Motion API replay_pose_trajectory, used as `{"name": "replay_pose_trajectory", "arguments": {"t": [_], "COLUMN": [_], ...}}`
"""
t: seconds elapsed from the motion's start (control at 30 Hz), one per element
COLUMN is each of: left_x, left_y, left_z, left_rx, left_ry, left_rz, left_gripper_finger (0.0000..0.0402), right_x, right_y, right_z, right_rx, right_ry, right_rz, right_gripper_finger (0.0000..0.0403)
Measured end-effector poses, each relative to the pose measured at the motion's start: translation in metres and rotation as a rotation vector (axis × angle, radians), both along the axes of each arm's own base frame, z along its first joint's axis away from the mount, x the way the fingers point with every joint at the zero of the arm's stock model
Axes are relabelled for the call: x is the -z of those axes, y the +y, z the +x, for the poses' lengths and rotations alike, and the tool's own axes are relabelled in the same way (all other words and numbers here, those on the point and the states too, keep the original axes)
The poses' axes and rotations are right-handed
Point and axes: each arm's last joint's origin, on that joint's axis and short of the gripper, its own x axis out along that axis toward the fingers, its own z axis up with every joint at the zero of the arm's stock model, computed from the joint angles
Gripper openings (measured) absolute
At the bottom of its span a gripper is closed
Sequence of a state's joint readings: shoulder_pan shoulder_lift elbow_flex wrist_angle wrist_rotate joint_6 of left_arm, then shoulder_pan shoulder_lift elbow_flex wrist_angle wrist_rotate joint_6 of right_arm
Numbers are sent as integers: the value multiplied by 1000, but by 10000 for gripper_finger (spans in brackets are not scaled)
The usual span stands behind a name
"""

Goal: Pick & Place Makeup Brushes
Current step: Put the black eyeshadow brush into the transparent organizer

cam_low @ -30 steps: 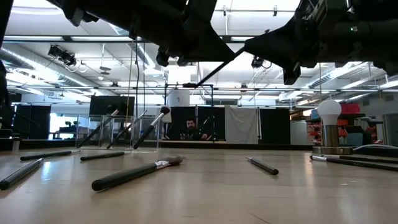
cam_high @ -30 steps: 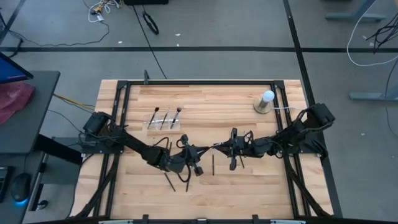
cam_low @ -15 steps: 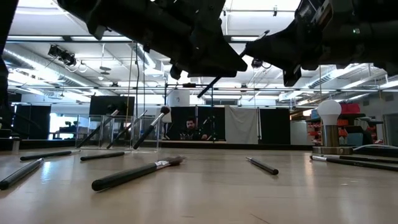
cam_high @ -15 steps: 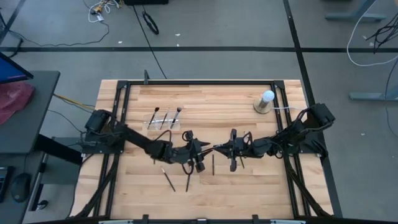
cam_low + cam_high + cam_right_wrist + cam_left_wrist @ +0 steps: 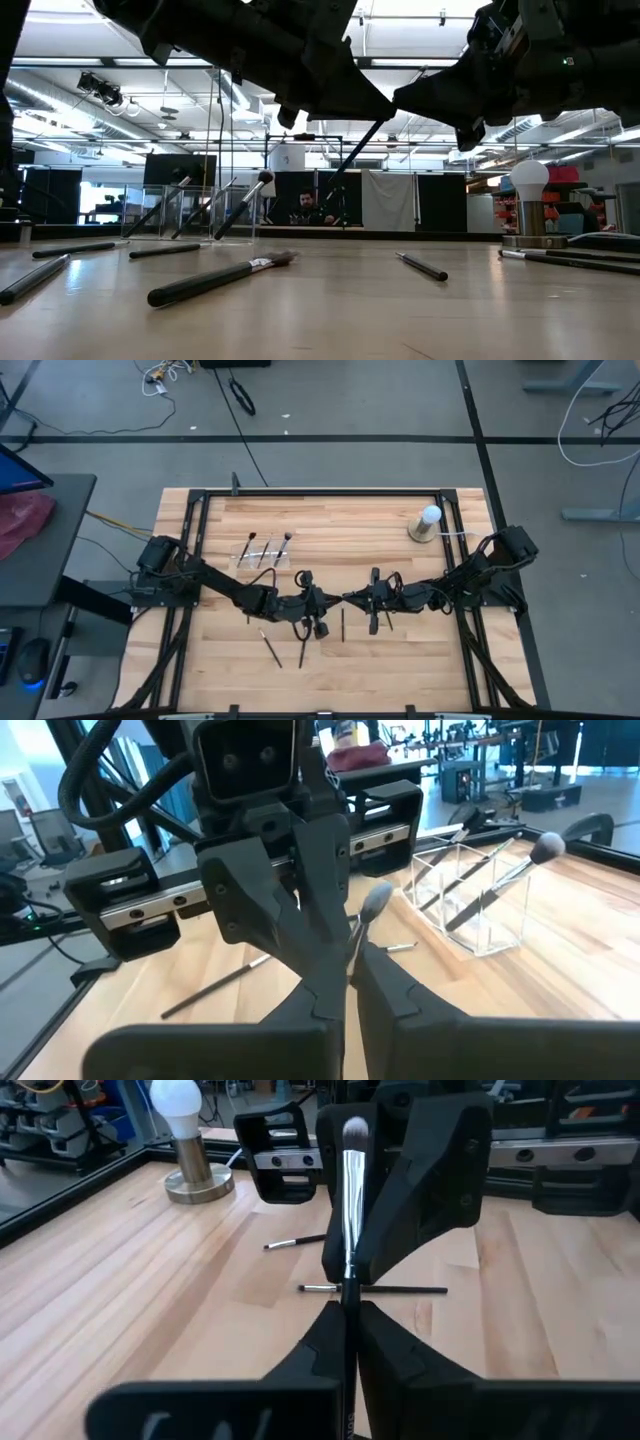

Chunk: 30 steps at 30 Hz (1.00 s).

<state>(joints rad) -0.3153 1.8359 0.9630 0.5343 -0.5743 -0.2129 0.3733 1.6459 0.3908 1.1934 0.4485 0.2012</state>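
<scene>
One makeup brush [image 5: 360,140], a thin dark stick with a silvery ferrule and a pale tuft [image 5: 352,1130], hangs slanting in the air over the table's middle. Its tuft end is up, toward the right arm. My left gripper [image 5: 325,603] and my right gripper [image 5: 350,600] meet tip to tip, and both are shut on this brush. Three brushes lean in a clear holder [image 5: 265,552] at the far left. Several more brushes lie flat on the wood near the front, among them one [image 5: 270,650] at the left and one [image 5: 342,624] under the grippers. My left gripper pinches the brush's dark handle [image 5: 346,1295] between its two fingers, coming level from the table's left. The brush runs along the fingers and rises past their tips. It is clear of the table. My right gripper pinches the same brush between its fingertips [image 5: 322,982], below the tuft [image 5: 375,902], coming level from the table's right. The tuft end stands up above the fingers. The exact part is hidden by the fingers.
A white bulb on a round base [image 5: 425,525] stands at the far right. A black frame [image 5: 320,492] rims the table. Loose brushes [image 5: 220,278] [image 5: 420,266] lie under and in front of the grippers. Bare wood lies between the holder and the bulb.
My left gripper has moved toward the table's right and slightly far, up to my right gripper's tips. The brush between them has tipped steeper, staying clear of the table.
</scene>
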Motion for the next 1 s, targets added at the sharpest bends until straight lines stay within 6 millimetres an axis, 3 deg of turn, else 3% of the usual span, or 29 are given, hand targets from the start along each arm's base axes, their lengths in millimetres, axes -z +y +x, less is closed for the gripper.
{"name": "replay_pose_trajectory", "arguments": {"t": [0.13,0.3,0.43,0.53,0.77,1.0], "left_x": [0,6,4,-1,-14,-4], "left_y": [0,-2,-6,-3,30,77], "left_z": [0,-7,-25,-53,-118,-143], "left_rx": [-2,-98,-191,-281,-491,-637], "left_ry": [2,36,19,-10,-138,-152], "left_rz": [4,55,82,80,18,15], "left_gripper_finger": [14,12,12,12,13,14], "right_x": [0,3,7,8,8,8], "right_y": [0,-1,1,1,2,2], "right_z": [0,0,-1,-1,-2,-1], "right_rx": [2,12,-4,0,-3,-3], "right_ry": [0,32,66,74,79,73], "right_rz": [-1,-30,-40,-13,-6,-4], "right_gripper_finger": [17,61,96,113,127,120]}}
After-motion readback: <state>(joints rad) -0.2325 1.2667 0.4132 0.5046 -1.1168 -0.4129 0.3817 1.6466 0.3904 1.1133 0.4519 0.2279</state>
